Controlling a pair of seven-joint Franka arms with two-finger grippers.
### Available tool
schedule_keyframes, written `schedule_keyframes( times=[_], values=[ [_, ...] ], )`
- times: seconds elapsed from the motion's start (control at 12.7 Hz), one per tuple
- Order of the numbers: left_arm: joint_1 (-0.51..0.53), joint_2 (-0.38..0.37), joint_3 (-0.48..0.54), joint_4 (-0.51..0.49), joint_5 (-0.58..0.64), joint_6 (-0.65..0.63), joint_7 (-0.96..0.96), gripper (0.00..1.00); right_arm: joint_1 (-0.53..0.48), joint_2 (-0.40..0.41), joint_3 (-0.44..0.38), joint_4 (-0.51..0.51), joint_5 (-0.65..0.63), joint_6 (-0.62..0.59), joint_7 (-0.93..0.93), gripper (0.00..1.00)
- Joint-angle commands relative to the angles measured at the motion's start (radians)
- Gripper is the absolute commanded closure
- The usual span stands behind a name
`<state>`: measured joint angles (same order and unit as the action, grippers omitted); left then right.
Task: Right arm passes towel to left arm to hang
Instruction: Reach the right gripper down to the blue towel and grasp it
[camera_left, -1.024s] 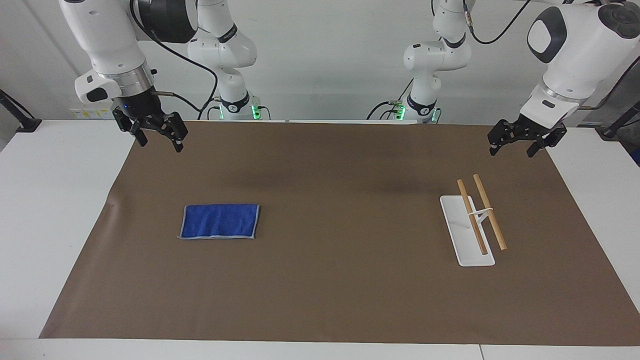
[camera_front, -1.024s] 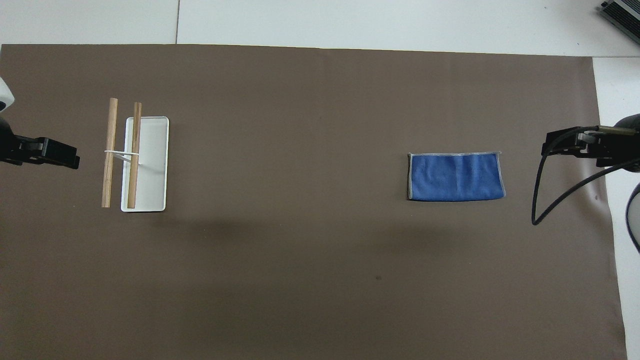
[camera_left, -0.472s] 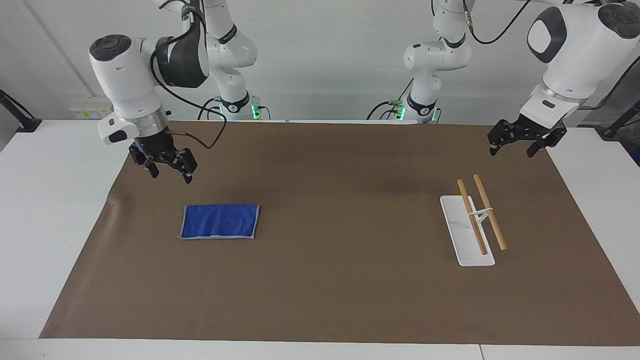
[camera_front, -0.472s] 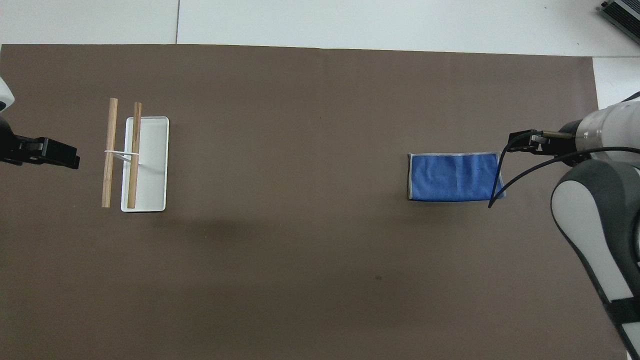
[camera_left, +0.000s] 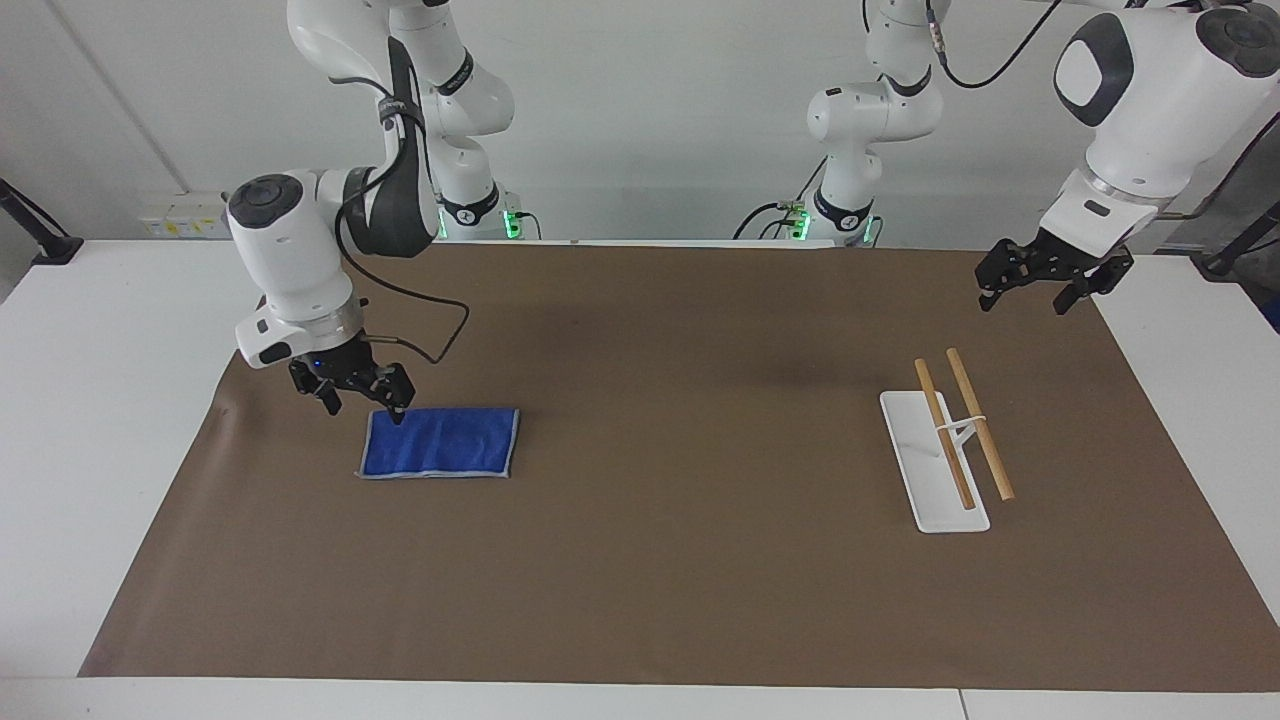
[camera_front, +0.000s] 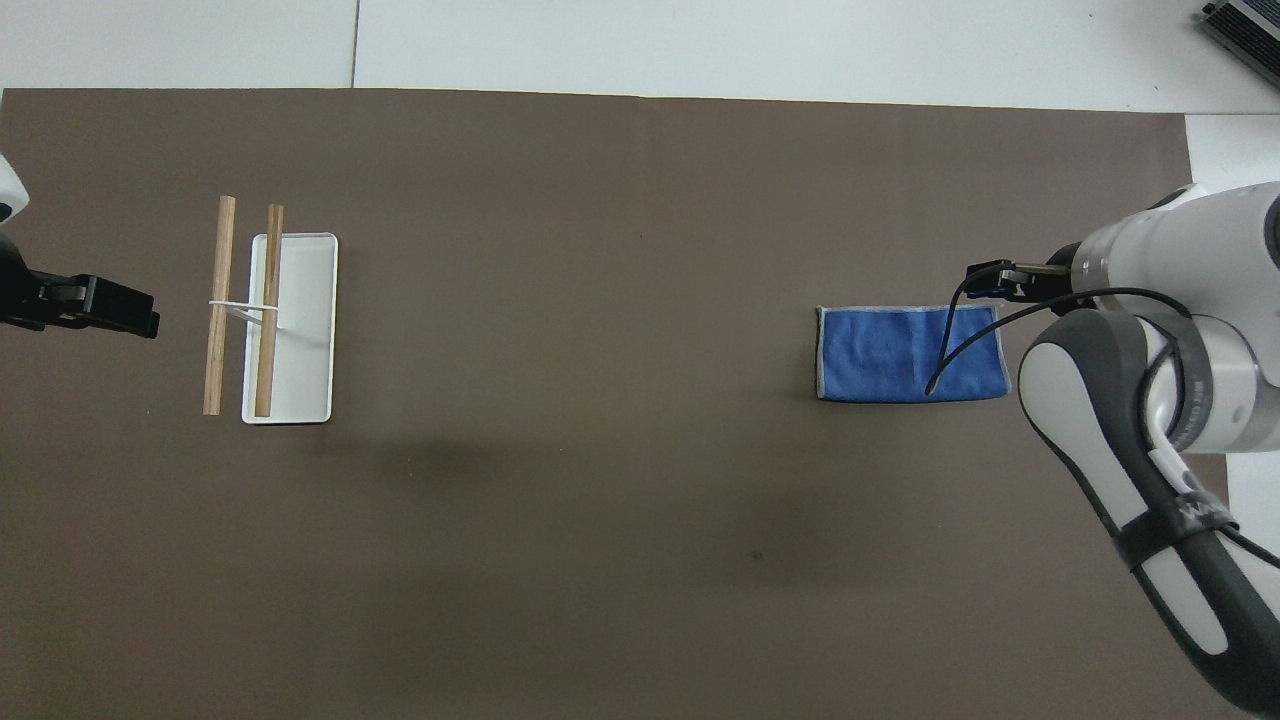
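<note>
Towel (camera_left: 440, 442) lies flat on the brown mat (camera_left: 660, 600), toward the right arm's end, long axis running along the table. Right gripper (camera_left: 362, 404), jaws open and empty, sits just over its corner at that end; left gripper (camera_left: 1030, 296) waits open, well apart, near the rack (camera_left: 935, 470).

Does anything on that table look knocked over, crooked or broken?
Nothing stands out. The blue towel lies flat and neatly folded on the brown mat, and the rack with its two wooden bars stands on its white base.
</note>
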<state>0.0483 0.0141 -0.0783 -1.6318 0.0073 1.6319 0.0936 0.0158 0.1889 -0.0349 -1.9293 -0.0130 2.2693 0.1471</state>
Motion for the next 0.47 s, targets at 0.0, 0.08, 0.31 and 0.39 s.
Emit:
schedule_keyframes(
  times=[0.0,0.08,0.31,0.39],
  values=[
    [-0.008,-0.031,0.008,-0.039,-0.009,0.016,-0.012,0.00,0.022,0.050,0.003,-0.031,-0.004,0.102,-0.023,0.00],
    [-0.010,-0.031,0.008,-0.039,-0.009,0.016,-0.012,0.00,0.023,0.053,0.003,-0.071,-0.004,0.137,-0.024,0.00],
    [-0.008,-0.031,0.008,-0.039,-0.009,0.016,-0.011,0.00,0.038,0.113,0.003,-0.128,-0.005,0.265,-0.096,0.00],
    [-0.008,-0.031,0.008,-0.039,-0.009,0.016,-0.012,0.00,0.038,0.118,0.003,-0.137,-0.005,0.268,-0.103,0.00]
  ],
)
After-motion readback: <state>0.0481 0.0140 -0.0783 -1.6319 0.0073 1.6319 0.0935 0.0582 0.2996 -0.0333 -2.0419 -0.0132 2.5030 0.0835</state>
